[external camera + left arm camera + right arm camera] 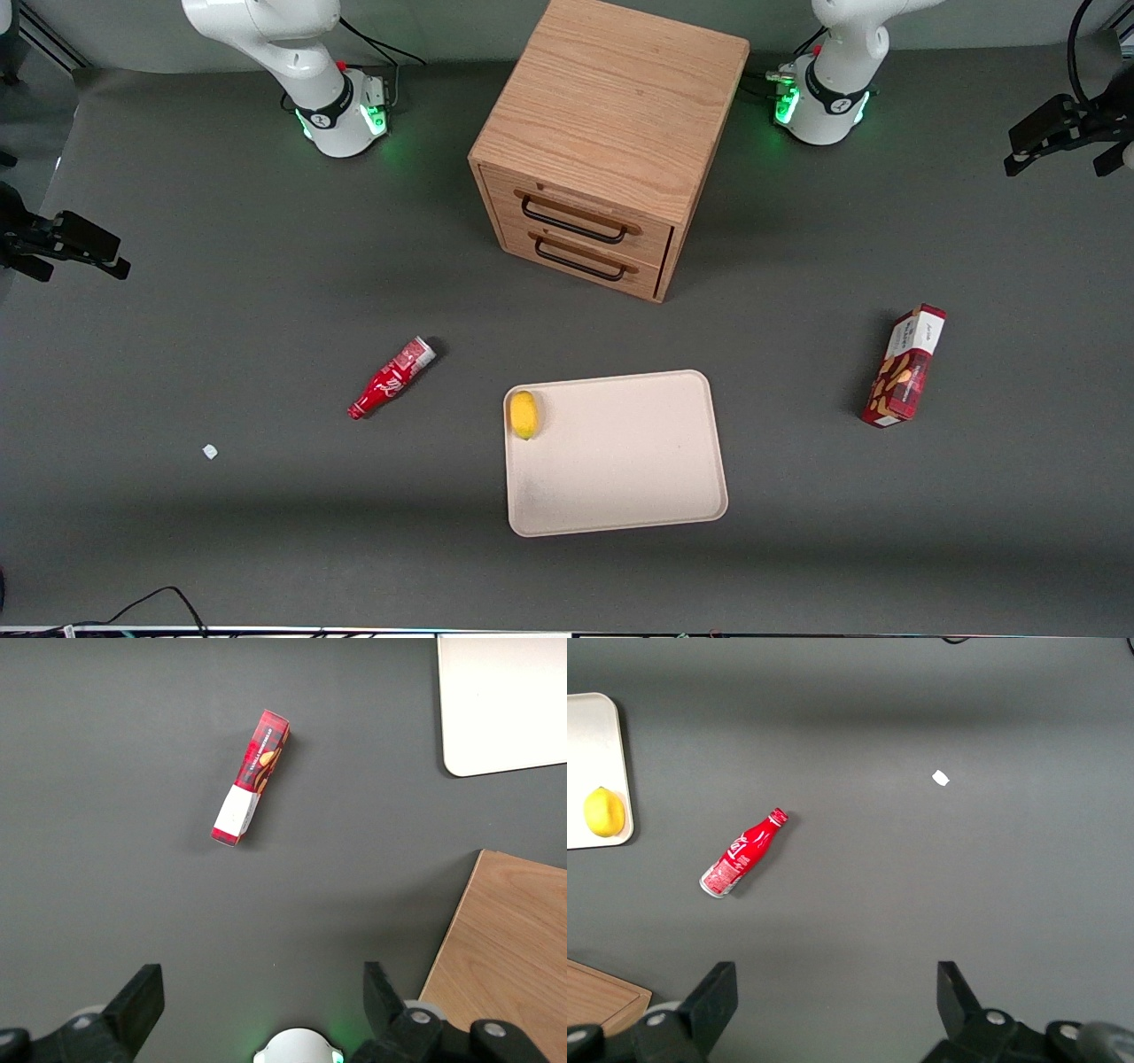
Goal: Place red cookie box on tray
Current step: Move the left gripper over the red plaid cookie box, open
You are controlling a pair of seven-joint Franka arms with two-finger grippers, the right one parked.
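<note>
The red cookie box (905, 365) lies flat on the grey table toward the working arm's end, apart from the tray. It is a slim dark-red carton with a white end panel and cookie pictures (252, 777). The cream tray (620, 452) sits near the table's middle, nearer the front camera than the wooden cabinet; one of its corners (500, 700) shows in the left wrist view. My left gripper (261, 979) hangs high above the table, well clear of the box, open with nothing between its fingers. The front view shows it at the right edge.
A yellow lemon (524, 414) rests on the tray's edge toward the parked arm. A small red bottle (391, 377) and a white scrap (210, 452) lie toward the parked arm's end. A wooden two-drawer cabinet (611, 133) stands between the arm bases.
</note>
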